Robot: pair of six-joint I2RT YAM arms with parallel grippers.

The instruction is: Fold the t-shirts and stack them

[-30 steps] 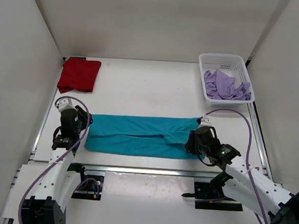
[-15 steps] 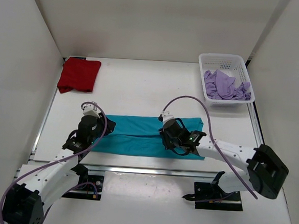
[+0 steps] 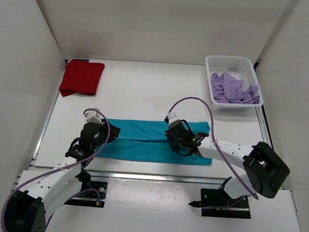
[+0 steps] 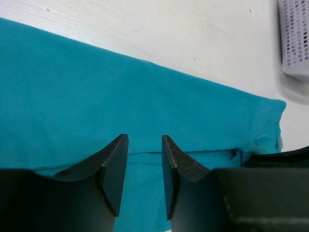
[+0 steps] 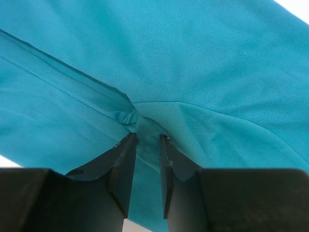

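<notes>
Right gripper (image 5: pixel 147 137): jaws nearly together, over a puckered ridge of the teal shirt (image 3: pixel 137 132) right of its middle. Creases run out from the pucker.

Left gripper (image 4: pixel 144 140): jaws a little apart at the shirt's left end. Cannot tell whether a layer is caught.

The teal shirt lies as a long flat band across the near desk (image 3: pixel 146 89), its near edge close to the desk's front edge. Bare desk stretches beyond it.

Red shirt (image 3: pixel 82 77): folded, far left corner. Lavender shirt (image 3: pixel 233 88): crumpled in the white mesh basket (image 3: pixel 228 58), far right corner.

Teal cloth: fine matte knit, one lengthwise fold seam.
</notes>
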